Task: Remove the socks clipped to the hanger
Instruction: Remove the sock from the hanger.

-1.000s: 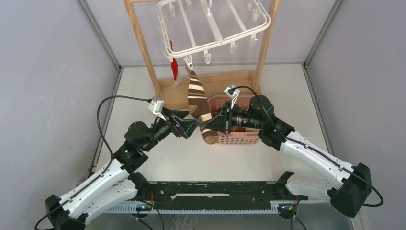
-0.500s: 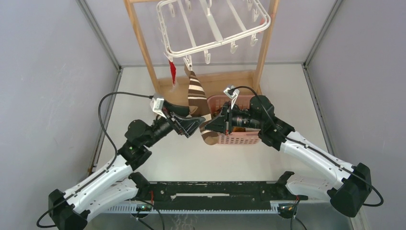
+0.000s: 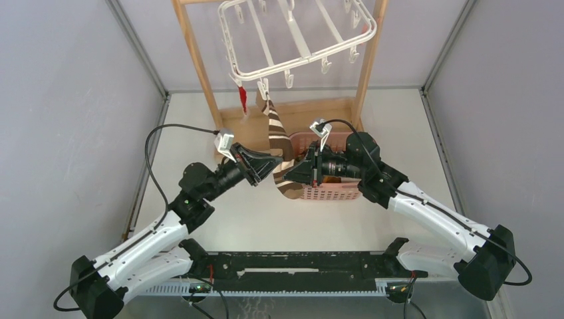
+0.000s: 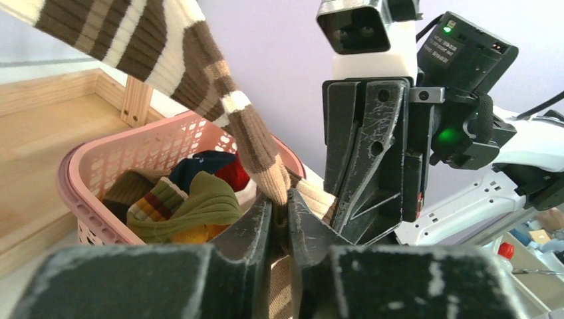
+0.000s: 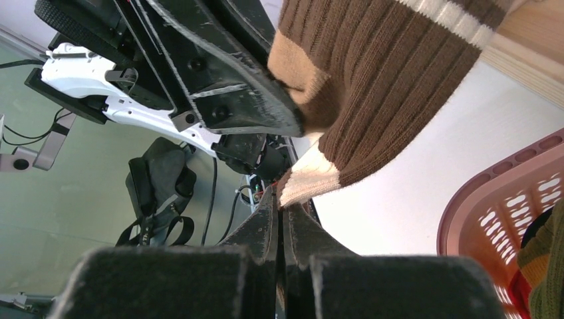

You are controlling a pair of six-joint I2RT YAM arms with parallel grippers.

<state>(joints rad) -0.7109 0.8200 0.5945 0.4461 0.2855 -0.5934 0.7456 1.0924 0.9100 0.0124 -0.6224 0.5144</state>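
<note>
Two socks hang from the hanger (image 3: 299,58) in the top view, behind the basket (image 3: 327,193): a red sock (image 3: 243,98) on a corner clip and a striped sock (image 3: 275,129) on the next clip along. The striped sock runs taut down to the basket's left rim, where the left gripper (image 3: 279,161) and right gripper (image 3: 288,176) meet tip to tip on its lower part. The basket sits on the tabletop (image 3: 253,219) just before the wooden stand (image 3: 199,60).

From the left wrist, the left gripper (image 4: 279,209) has its jaws pinched on the striped sock (image 4: 166,46), just right of the basket (image 4: 70,176). The cloth slants up and left over the basket. More socks lie heaped inside, a green one (image 4: 199,203) on top. The right gripper stands close behind the pinch.

From the right wrist, the right gripper (image 5: 280,203) has its jaws together on the cream tip of the striped sock (image 5: 379,80), left of the basket's rim (image 5: 489,193). The left gripper presses on the sock just above.
</note>
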